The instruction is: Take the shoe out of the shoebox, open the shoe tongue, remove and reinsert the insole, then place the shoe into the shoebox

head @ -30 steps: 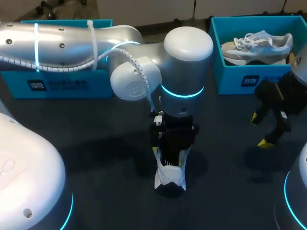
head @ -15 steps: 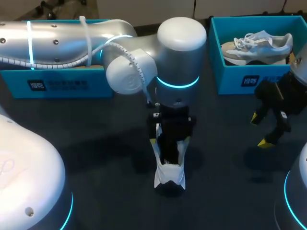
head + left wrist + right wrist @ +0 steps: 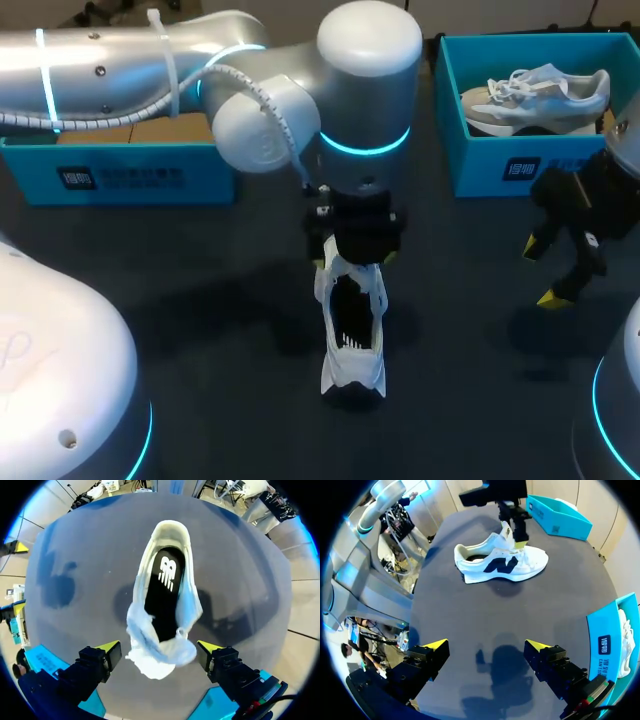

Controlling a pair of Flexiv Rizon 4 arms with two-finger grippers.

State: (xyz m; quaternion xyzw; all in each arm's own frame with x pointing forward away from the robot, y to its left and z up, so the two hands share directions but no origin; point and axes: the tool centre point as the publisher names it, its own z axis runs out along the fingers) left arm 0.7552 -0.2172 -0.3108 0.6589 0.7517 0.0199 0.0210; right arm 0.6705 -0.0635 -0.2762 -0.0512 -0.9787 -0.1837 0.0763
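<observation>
Table (image 3: 200,300): left claw (image 3: 159,647) (wide) over shoe (image 3: 162,592)

A white shoe (image 3: 352,340) with a dark side logo stands upright on its sole on the counter (image 3: 200,300), well apart from the teal shoebox (image 3: 520,165). Its mouth gapes wide, and the black insole (image 3: 164,580) lies flat inside.

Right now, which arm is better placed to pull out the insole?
Left. The left gripper hangs open directly over the shoe, insole exposed. The right gripper, open and empty, is off by the shoebox.
</observation>
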